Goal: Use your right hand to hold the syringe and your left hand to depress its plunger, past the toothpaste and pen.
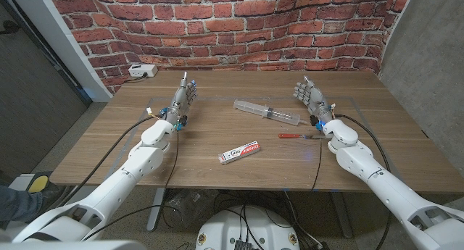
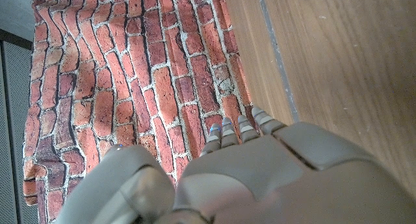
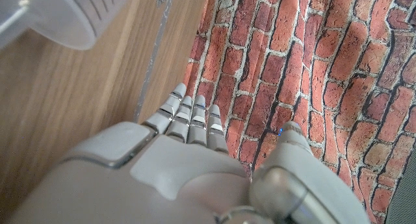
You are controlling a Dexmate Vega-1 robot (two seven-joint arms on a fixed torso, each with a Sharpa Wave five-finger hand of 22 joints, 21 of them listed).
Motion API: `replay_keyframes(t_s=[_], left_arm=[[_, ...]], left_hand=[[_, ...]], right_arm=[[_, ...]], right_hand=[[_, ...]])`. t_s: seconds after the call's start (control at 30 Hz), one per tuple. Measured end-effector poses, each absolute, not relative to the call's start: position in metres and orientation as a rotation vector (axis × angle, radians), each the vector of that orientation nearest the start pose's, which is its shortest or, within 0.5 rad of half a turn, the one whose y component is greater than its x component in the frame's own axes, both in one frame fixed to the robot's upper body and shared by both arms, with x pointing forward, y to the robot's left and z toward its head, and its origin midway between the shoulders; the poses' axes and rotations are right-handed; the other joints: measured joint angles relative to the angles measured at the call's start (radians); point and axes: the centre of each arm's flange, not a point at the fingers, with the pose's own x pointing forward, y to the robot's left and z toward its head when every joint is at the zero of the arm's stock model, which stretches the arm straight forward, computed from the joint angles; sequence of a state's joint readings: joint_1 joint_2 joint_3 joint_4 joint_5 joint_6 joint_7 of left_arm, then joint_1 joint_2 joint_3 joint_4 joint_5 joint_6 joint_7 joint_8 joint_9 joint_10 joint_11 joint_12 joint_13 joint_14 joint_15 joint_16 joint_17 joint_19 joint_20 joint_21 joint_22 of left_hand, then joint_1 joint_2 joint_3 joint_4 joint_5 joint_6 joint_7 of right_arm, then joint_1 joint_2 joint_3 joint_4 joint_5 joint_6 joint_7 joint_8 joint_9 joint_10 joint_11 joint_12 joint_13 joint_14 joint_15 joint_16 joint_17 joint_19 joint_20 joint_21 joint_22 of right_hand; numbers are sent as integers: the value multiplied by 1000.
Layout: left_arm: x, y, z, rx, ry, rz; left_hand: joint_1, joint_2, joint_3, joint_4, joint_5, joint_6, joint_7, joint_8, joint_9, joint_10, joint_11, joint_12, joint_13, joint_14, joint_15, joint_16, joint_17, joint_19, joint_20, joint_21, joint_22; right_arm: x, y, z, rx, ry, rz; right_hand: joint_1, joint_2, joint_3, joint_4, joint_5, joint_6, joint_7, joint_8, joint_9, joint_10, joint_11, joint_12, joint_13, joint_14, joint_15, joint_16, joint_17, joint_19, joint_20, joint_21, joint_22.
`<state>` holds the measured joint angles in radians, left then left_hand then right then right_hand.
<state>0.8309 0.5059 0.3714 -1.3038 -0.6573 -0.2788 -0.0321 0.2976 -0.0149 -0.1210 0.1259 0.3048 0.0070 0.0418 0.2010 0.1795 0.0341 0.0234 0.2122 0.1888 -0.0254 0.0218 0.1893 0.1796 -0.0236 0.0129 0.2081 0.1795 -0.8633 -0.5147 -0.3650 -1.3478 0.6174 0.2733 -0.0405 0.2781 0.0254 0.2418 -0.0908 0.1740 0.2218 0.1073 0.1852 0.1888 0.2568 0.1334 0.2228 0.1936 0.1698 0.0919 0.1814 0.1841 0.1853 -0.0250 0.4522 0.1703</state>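
Note:
A clear syringe (image 1: 266,112) lies on the wooden table (image 1: 217,134) at the middle, angled from the far left down to the near right. Its barrel end shows close up in the right wrist view as a clear syringe (image 3: 62,16). My right hand (image 1: 310,96) stands just right of it, fingers up and apart, holding nothing. A red pen (image 1: 297,135) lies nearer me, by my right wrist. The red and white toothpaste box (image 1: 239,153) rests towards the front middle. My left hand (image 1: 185,96) stands at the table's left, fingers straight, holding nothing.
A white power strip (image 1: 142,72) sits at the far left corner of the table. A brick wall (image 1: 217,25) runs behind the table. Black cables trail along both forearms.

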Motion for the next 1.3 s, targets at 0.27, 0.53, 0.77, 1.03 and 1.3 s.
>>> replay_keyframes(t_s=[0.27, 0.53, 0.77, 1.03, 1.3], left_arm=[[647, 286, -20, -53, -600, -213], [634, 289, -20, -44, -603, -212], [625, 293, -18, -37, -613, -212], [616, 300, -11, 4, -632, -219], [614, 299, -7, 41, -640, -230]], left_hand=[[7, 7, 0, 0, 0, 7, 7, 0, 0, 11, 0, 0, 0, 2, 2, 0, 0, 4, -4, 0, 0], [9, 9, 0, 0, 0, 7, 7, 0, 0, 21, 0, 0, 0, 9, 1, 0, 0, 4, -4, 0, 0], [20, 20, 0, 0, 0, 22, 11, 6, 0, 35, 1, 8, 0, 31, -2, 8, 0, 17, -10, 5, 0], [29, 29, -3, -3, 0, 42, 16, 6, 0, 82, 12, 15, 0, 81, 5, 15, 0, 89, -12, 29, 0], [37, 26, -6, -6, 0, 73, 6, 14, 5, 106, 1, 16, 0, 101, -4, 15, 0, 99, -9, 29, 0]], right_arm=[[635, -289, -26, -8, -631, 115], [616, -286, -23, -81, -694, 61], [604, -281, -20, -125, -725, 44], [592, -273, -17, -209, -760, 7], [582, -264, -15, -281, -776, 0]], right_hand=[[4, -4, -3, -3, 0, 36, -11, 18, 0, 0, 0, 0, -3, 6, -4, 2, 0, 7, 7, -5, 0], [5, -19, -9, -9, 0, 41, -22, 21, 5, 11, 0, 0, -4, 13, -8, 4, 0, 13, 2, -9, 0], [5, -19, -9, -9, 0, 29, -24, 14, 5, 16, -5, 0, -4, 19, -13, 4, -3, 13, 2, -13, 0], [10, -24, -9, -17, 0, 15, -38, 13, 4, 16, -5, 0, -4, 19, -13, 4, -3, 18, 7, -13, 0], [14, -28, -4, -21, 0, 3, -50, 6, 2, 3, -10, 0, -4, 19, -13, 4, -3, 18, 7, -23, 5]])
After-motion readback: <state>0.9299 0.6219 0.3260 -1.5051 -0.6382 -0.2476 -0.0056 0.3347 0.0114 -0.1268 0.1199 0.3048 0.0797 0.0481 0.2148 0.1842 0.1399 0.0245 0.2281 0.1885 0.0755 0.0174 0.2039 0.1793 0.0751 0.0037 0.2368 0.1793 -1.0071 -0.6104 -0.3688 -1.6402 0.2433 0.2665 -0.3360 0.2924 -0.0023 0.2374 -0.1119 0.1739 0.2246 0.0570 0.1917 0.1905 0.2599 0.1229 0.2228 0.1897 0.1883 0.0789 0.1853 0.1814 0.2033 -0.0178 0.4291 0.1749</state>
